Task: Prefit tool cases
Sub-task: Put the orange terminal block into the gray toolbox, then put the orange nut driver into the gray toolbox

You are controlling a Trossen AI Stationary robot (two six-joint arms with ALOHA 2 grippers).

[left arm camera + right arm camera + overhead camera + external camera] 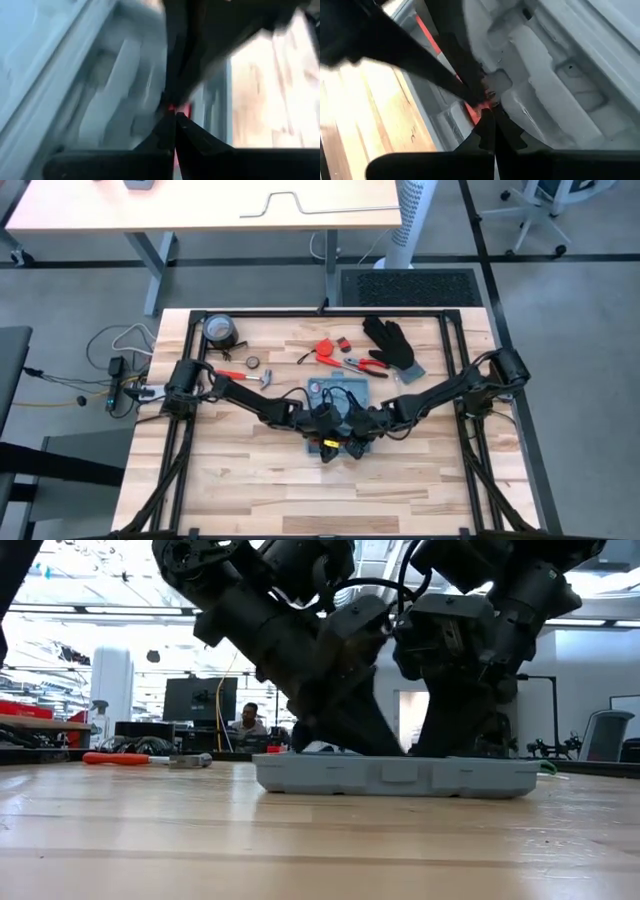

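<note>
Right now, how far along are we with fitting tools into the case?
The tool case lies open on the table, ready for filling. In hand: both arms meet over it, the left tool and right tool closed, tips at something red among the moulded slots; what it is I cannot tell. Left: the hammer, red pliers and other tools beside the black glove lie outside.

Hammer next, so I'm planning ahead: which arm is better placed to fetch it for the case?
Left. The hammer lies left of the case, beside the left arm; the left pincer and right pincer sit over the case, so the right would likely have to cross the left.
</note>
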